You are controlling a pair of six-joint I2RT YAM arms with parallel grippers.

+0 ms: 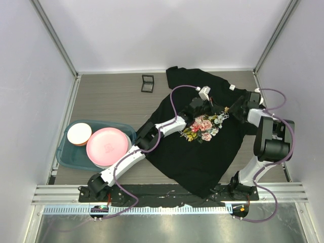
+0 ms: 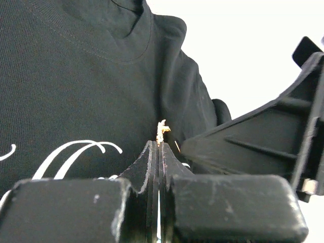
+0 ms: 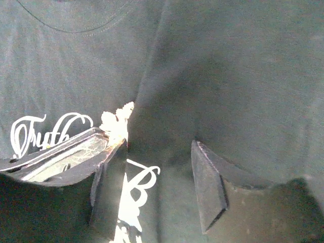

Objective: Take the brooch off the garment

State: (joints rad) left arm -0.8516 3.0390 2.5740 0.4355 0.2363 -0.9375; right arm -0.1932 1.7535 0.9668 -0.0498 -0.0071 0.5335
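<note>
Left claw (image 2: pixel 160 147), clamped on the brooch (image 2: pixel 162 131), should pull gently while the open right claw (image 3: pixel 159 147) pins the shirt (image 1: pixel 197 157) near the right edge of the counter (image 1: pixel 111 101), sparing the cloth.

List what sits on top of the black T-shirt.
On the T-shirt, at its chest: the left pincer, shut on a small pale-gold brooch, and the right pincer, open beside it. The brooch's clasp is hidden inside that grip.
</note>
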